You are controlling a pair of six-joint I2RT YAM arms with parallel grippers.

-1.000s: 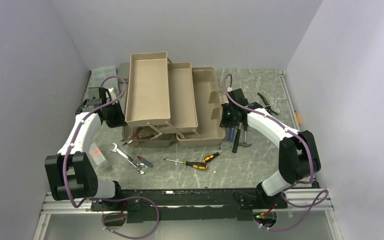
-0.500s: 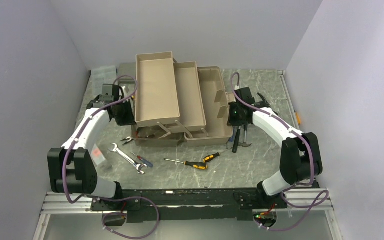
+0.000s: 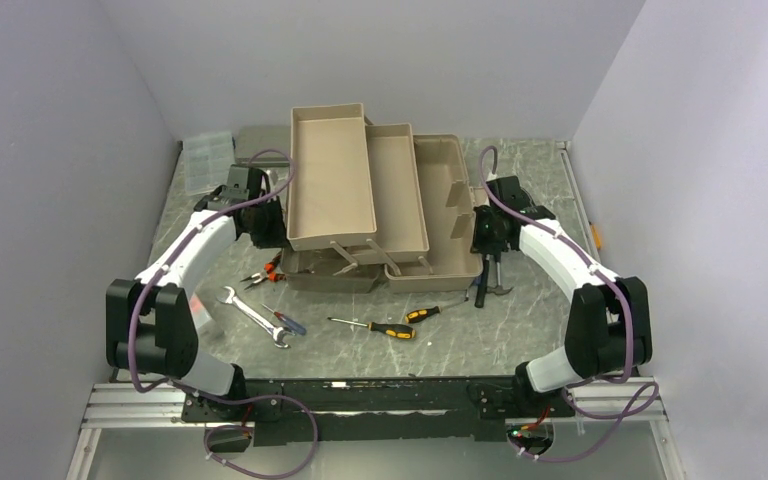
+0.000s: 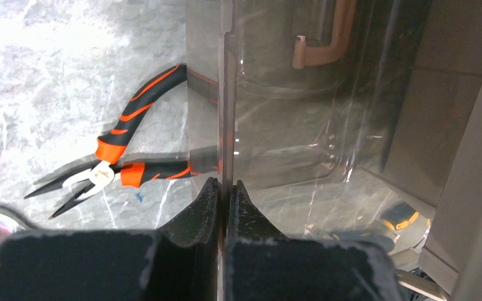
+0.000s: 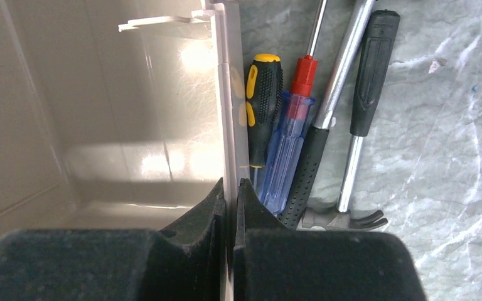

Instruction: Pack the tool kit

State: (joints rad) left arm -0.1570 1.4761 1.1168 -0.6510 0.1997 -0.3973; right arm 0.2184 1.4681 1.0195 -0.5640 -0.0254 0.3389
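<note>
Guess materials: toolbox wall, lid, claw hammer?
The toolbox wall: likely moulded plastic, taupe, semi-gloss; soft glare patches. The lid: smoky translucent plastic; table shows through. The claw hammer: apparently polished steel shaft and head, bright reflections; matte black grip, probably rubber.

Soft, even light fills the top view with faint shadows, while glare washes the table (image 4: 37,50) and streaks the smoky lid (image 4: 289,125) and toolbox wall (image 5: 163,157).

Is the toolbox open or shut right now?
Open. The toolbox has its fold-out trays raised and spread out, leaving the base interior exposed.
</note>
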